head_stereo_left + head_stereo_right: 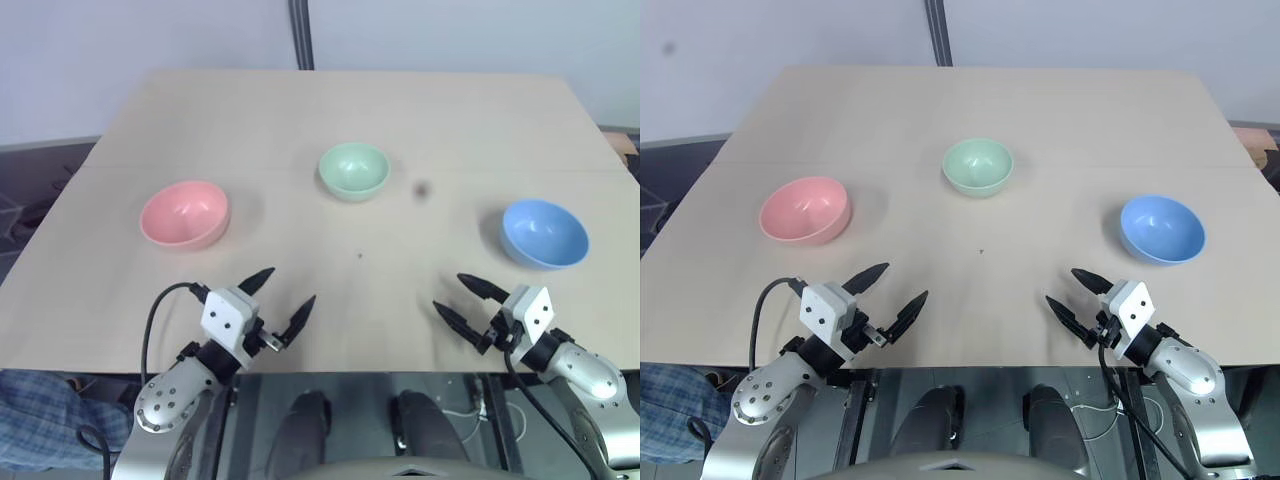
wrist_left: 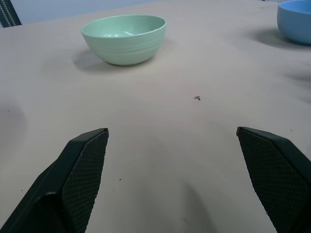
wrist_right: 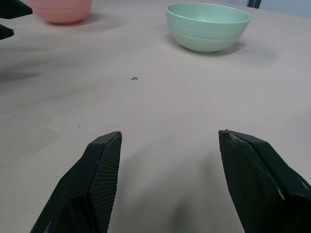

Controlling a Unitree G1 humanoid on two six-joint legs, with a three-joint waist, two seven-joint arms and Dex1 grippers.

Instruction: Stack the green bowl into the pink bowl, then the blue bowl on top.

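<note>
The green bowl (image 1: 353, 170), likely light, rigid and smooth, is seen mid-table between pink bowl (image 1: 185, 214) and blue bowl (image 1: 544, 233); a rim grip is suggested. Both left gripper (image 1: 284, 305) and right gripper (image 1: 464, 303) are spread wide, empty.

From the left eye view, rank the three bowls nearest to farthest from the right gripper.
1. Blue bowl, on the right, just beyond the right gripper.
2. Green bowl, mid-table, farther back.
3. Pink bowl, far left.
</note>
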